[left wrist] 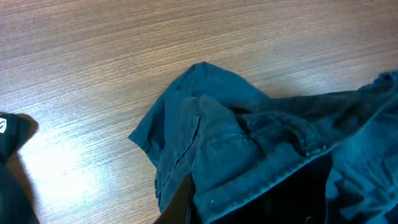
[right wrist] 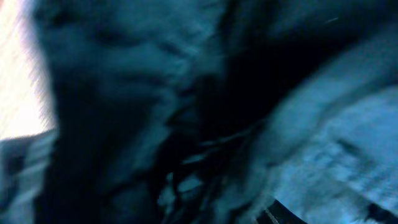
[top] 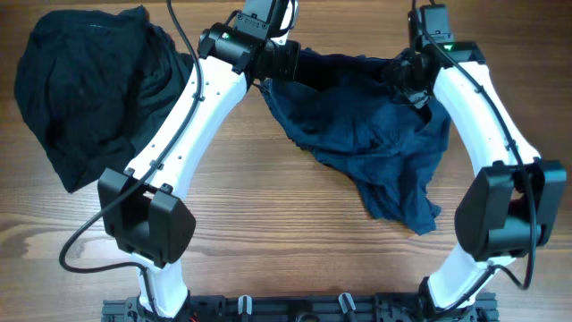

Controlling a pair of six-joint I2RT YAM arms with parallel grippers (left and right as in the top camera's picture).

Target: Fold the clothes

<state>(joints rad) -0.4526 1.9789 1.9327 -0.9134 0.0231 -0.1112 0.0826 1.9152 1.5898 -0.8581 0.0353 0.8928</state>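
Note:
The clothes, a wrinkled pair of navy-blue shorts (top: 366, 134), lie spread at the back middle of the table, one leg trailing toward the front right. My left gripper (top: 290, 64) is shut on the shorts' upper left edge. In the left wrist view the cloth (left wrist: 249, 137) drapes over the jaws, and only one dark finger (left wrist: 182, 202) shows. My right gripper (top: 407, 79) is buried in the upper right corner of the shorts and is closing on a bunch of fabric. Blurred blue cloth (right wrist: 323, 124) fills the right wrist view and hides its fingers. The top edge runs stretched between the two grippers.
A larger heap of black garment (top: 89, 80) lies at the back left, close to the left arm. Bare wooden table (top: 268, 206) shows in front of the shorts, between the two arm bases.

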